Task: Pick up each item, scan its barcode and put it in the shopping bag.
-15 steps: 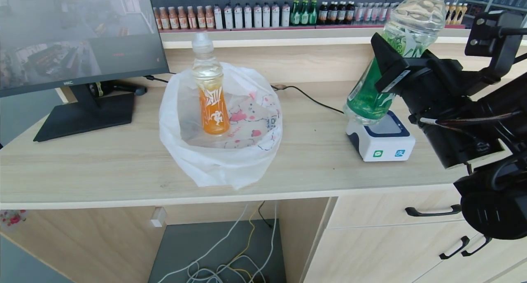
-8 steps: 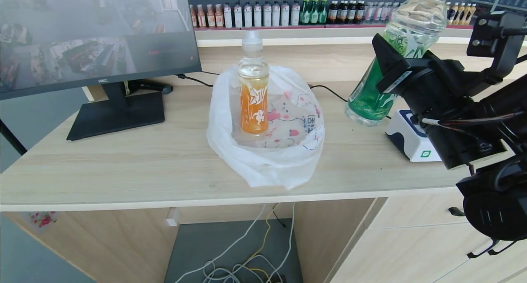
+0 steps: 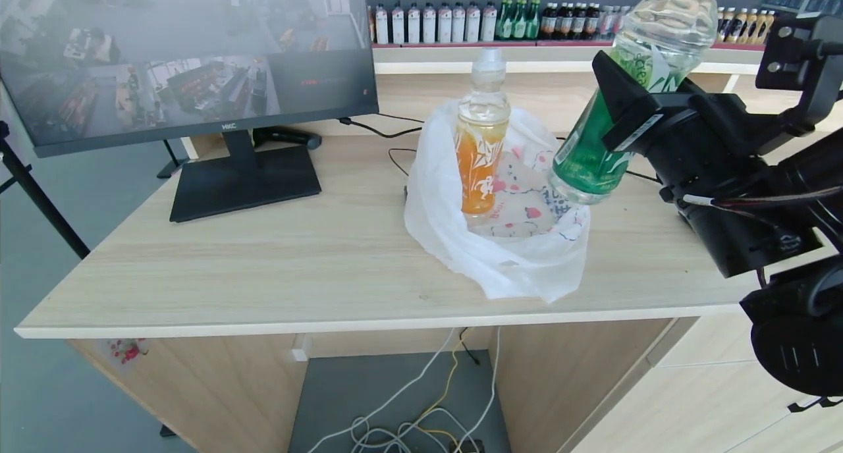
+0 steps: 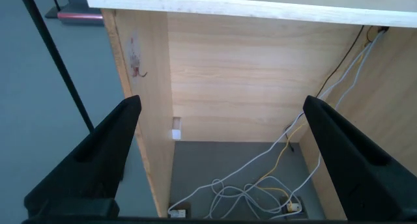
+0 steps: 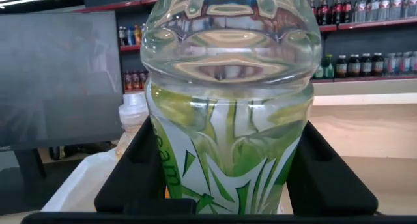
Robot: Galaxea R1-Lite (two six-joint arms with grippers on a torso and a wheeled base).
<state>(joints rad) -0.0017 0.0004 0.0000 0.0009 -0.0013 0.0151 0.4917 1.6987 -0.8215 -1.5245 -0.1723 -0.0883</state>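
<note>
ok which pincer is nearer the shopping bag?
Right. The right pincer holds the green bottle at the right rim of the shopping bag. The left pincer hangs open below the front edge of the counter, well away from it.

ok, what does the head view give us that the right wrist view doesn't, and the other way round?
Head view adds: the counter's front edge, the cables under it, and the green bottle down to its base, tilted, by the shopping bag rim. Right wrist view adds: both jaws pressed against the green bottle's sides, seen close. Shared: green bottle, orange bottle, shopping bag, monitor, drinks shelf.
</note>
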